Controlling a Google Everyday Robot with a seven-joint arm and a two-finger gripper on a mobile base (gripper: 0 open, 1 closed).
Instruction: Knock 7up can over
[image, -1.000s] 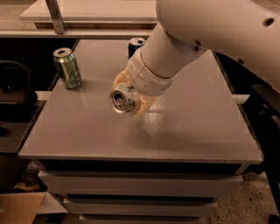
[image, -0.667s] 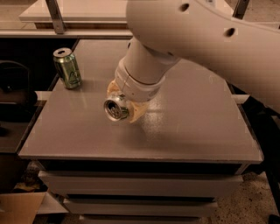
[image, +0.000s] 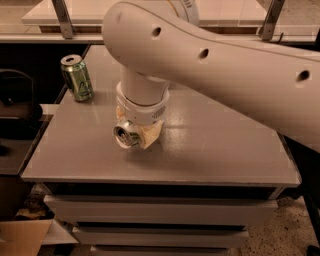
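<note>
The 7up can lies on its side in my gripper, just above the grey table, left of its middle. The can's silver top, facing the camera, and part of its green side show; the rest of its body is hidden by the beige fingers and the white wrist above them. The gripper is shut on the can. My large white arm reaches in from the upper right and covers the back of the table.
An all-green can stands upright at the table's back left corner, apart from the gripper. A dark chair is to the left of the table. A cardboard box sits on the floor at the lower left.
The gripper has moved left and toward the table's front edge with the can in it. The arm now covers more of the back, hiding a dark can seen there earlier.
</note>
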